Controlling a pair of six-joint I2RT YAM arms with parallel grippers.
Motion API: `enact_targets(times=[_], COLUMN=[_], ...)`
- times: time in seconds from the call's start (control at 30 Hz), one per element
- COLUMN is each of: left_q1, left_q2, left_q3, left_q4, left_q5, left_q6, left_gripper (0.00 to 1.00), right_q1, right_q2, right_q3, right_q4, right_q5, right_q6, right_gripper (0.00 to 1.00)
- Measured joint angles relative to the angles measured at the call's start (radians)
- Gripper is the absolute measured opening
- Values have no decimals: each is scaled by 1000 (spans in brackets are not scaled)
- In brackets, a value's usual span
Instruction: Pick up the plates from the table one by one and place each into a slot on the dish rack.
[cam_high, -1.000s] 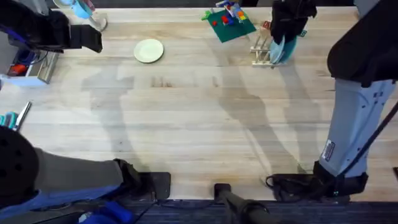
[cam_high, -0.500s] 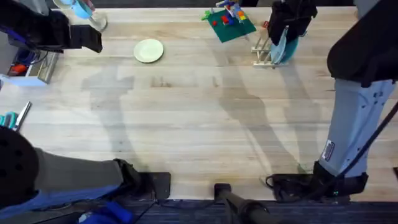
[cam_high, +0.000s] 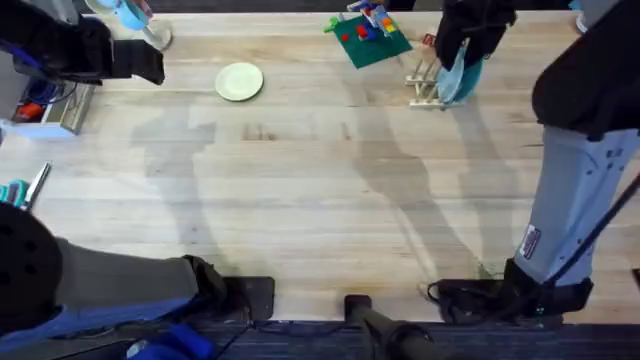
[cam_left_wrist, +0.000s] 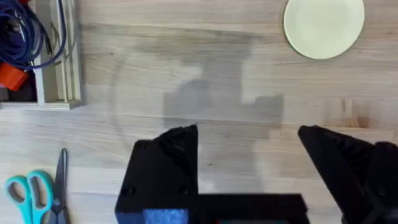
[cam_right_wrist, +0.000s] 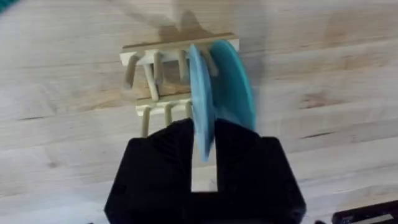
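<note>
Light blue plate (cam_right_wrist: 200, 99): thin, rigid, probably light and slick; hold by the rim, edge-on. Right gripper (cam_right_wrist: 203, 163) has let go of its rim, plate upright in the dish rack (cam_right_wrist: 158, 78), beside the teal plate (cam_right_wrist: 235, 81) already slotted. Cream plate (cam_high: 239, 81) lies flat, upper left of overhead. Left gripper (cam_left_wrist: 249, 162) wide, empty, cream plate well apart

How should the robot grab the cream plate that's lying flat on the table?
Take the cream-white plate by its rim, coming down from above. It lies flat on the table with bare wood all round, so one finger would likely need to slip under the edge. The left gripper is open, with the plate ahead of it.
</note>
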Motion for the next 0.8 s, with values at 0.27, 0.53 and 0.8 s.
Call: enact_targets(times=[0.27, 0.53, 0.8], left_q1=[0, 0, 0], left_q2=[0, 0, 0], left_q3=[0, 0, 0], left_q4=[0, 0, 0], left_q5=[0, 0, 0], left_q6=[0, 0, 0], left_gripper=[982, 983, 983], right_q1=[-28, -28, -28], right_q2=[-143, -255, -370], right_q3=[0, 0, 0], right_q4=[-2, -3, -6], right_q5=[1, 1, 1], right_q6=[-3, -3, -5], right_gripper=[248, 275, 741])
